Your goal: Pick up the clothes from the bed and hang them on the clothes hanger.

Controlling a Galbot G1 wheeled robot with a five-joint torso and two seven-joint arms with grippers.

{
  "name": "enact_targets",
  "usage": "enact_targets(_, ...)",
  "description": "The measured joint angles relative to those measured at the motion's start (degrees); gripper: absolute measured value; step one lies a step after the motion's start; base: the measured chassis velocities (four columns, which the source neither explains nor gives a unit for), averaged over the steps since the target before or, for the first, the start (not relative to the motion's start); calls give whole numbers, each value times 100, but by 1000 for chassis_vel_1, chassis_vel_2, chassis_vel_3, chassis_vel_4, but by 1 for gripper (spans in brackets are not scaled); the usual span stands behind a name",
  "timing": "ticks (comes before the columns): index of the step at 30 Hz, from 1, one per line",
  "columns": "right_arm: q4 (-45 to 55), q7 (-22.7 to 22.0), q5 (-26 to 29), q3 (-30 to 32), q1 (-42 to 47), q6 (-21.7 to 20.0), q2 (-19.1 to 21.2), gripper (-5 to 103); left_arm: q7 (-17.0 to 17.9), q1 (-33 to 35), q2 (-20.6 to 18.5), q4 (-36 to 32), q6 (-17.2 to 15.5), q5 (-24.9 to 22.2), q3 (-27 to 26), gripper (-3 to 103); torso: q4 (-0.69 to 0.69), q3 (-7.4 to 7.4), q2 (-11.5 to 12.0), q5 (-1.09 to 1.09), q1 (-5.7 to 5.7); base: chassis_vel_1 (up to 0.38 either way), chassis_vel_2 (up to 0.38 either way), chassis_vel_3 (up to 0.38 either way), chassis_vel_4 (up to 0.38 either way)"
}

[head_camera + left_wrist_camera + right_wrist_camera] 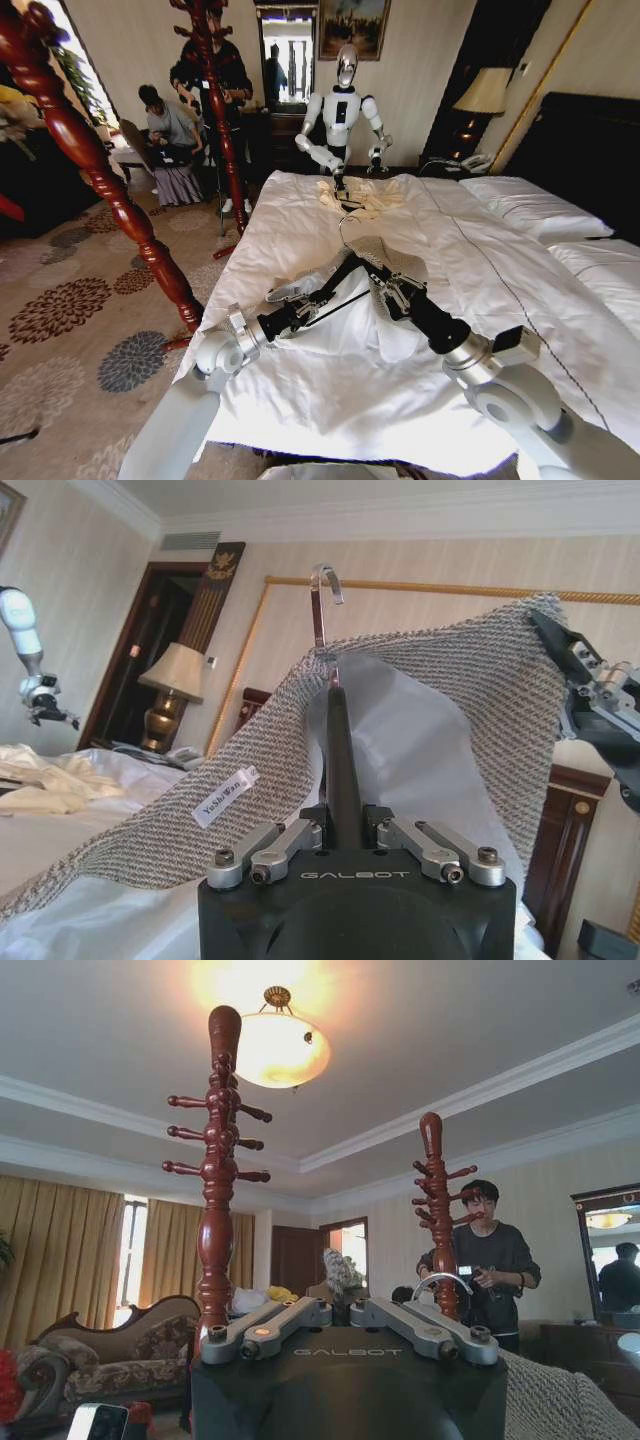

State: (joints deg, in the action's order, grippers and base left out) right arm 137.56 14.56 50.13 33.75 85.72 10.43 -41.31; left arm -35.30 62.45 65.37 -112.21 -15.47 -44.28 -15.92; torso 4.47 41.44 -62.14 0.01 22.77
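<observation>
Grey-beige jacket (385,262) raised over white bed (330,390): left tool (352,262) pinching black hanger (343,770) inside it, right tool (385,290) pinching 1 fabric edge.

Daylight floods in from the window (70,60) at the head view's left, blown out to white. The ceiling lamp (282,1048) glares yellow in the right wrist view. Straight lines bow near the head view's edges. The bedside lamp (175,675) glows softly.

jacket (392,258) on bed (500,300) (mid), coat stand (90,170) left
</observation>
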Motion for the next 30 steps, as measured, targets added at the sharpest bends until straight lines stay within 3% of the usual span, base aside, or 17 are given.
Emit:
enact_targets(11,-5,206,29,-103,-80,130,-28,3,75,54,-135,-20,1,-44,-135,18,0,0,0,-1,0,0,0,0,0)
enact_targets(18,64,548,42,-227,-33,246,-45,3,95,28,-23,54,8,-3,11,18,1,0,0,0,0,0,0,0,0)
enact_targets(26,86,615,86,-173,-34,265,-5,3,77,86,116,86,14,215,184,18,1,0,0,0,0,0,0,0,0)
enact_targets(30,-1,600,-345,-174,28,264,-30,3,102,67,224,49,14,224,196,18,1,0,0,0,0,0,0,0,0)
